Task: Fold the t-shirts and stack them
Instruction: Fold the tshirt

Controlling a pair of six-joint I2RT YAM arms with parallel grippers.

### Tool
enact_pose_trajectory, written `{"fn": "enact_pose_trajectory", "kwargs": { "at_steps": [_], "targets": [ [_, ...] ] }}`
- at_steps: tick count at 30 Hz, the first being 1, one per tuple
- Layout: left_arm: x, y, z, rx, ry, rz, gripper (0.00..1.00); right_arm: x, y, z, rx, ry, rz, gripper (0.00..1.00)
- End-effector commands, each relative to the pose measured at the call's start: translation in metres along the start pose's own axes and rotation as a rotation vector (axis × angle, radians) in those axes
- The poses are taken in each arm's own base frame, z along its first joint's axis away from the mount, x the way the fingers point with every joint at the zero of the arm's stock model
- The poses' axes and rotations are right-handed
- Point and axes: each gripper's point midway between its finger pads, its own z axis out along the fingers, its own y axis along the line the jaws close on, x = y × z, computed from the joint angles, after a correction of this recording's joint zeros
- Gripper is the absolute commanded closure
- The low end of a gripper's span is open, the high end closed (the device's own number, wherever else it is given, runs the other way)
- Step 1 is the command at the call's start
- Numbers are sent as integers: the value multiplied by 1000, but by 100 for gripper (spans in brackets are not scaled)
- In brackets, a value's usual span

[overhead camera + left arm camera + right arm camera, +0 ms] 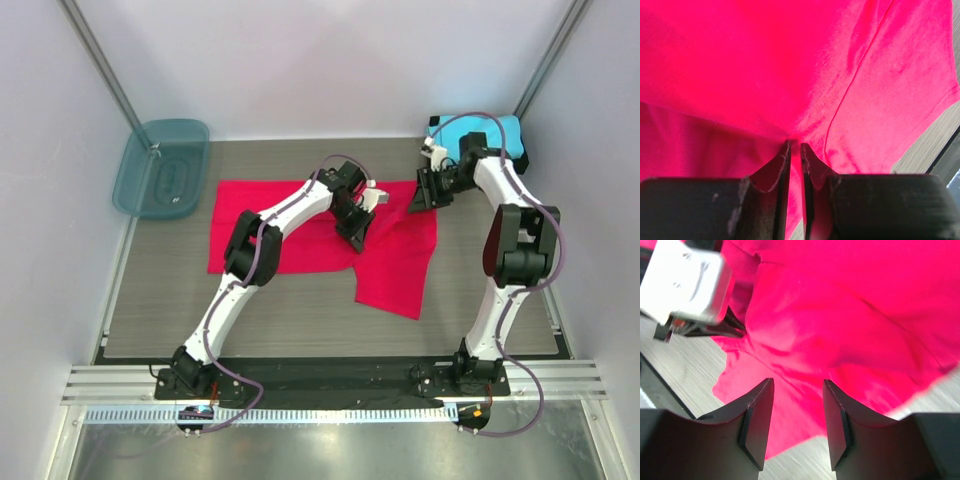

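The right arm (500, 190) covers part of the cyan t-shirt (498, 130), and what lies beneath it cannot be told. Both wrist views cut off the red t-shirt (395, 270) at their edges. The left arm (290, 210) hides its middle.

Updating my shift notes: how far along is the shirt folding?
Done: one folded cyan t-shirt sits at the back right. In hand: the left gripper pinches the red t-shirt, folded in half lengthwise; the right gripper hovers open over it. Left: finishing that fold and stacking it.
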Motion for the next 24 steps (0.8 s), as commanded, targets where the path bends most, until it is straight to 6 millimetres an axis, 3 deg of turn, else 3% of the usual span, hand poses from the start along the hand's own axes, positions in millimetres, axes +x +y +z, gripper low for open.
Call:
{"fn": "enact_pose_trajectory", "kwargs": {
  "at_steps": [1, 4, 8, 15, 24],
  "targets": [
    [-8, 6, -18, -55, -28, 31, 85, -17, 12, -36, 66, -86, -120, 50],
    [-20, -5, -34, -55, -69, 57, 84, -17, 14, -37, 64, -91, -115, 50],
    [-31, -11, -44, -70, -101, 83, 72, -16, 11, -33, 62, -80, -103, 50],
    [-30, -23, -32, -31, -89, 87, 69, -8, 7, -27, 57, -53, -94, 50],
    [-50, -36, -27, -13, -137, 126, 75, 21, 0, -22, 84, 20, -106, 50]
  ]
}}
